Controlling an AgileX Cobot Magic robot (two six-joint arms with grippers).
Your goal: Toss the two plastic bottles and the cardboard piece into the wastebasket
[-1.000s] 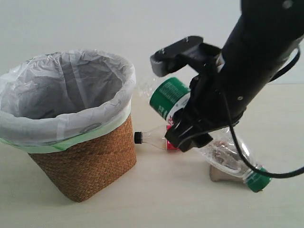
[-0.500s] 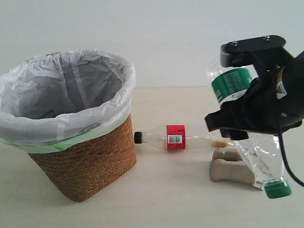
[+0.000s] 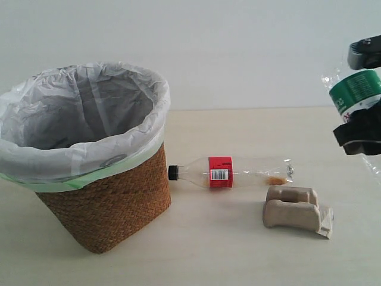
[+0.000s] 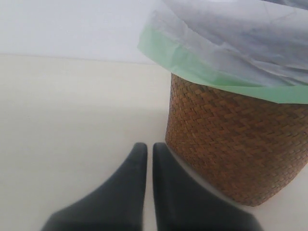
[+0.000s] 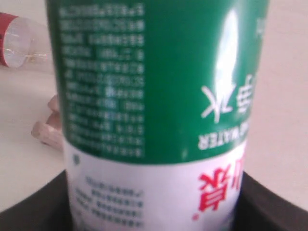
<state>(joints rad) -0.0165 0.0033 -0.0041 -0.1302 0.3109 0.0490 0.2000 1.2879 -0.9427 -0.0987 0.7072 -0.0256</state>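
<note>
Since half a second ago, the right gripper point(image 3: 362, 95) has carried the green-label bottle point(image 3: 356, 90) away from the wastebasket point(image 3: 104, 202), out to the far edge of the exterior view, above the table point(image 3: 226, 250). It is pinching that bottle around the label. Beside the wastebasket lies the red-label bottle point(image 3: 229, 173), cap nearly touching the wicker. Farther from the wastebasket, just past that bottle, sits the cardboard piece point(image 3: 294, 207). Near the wastebasket's base, the left gripper point(image 4: 145, 163) is pressed together, holding nothing.
</note>
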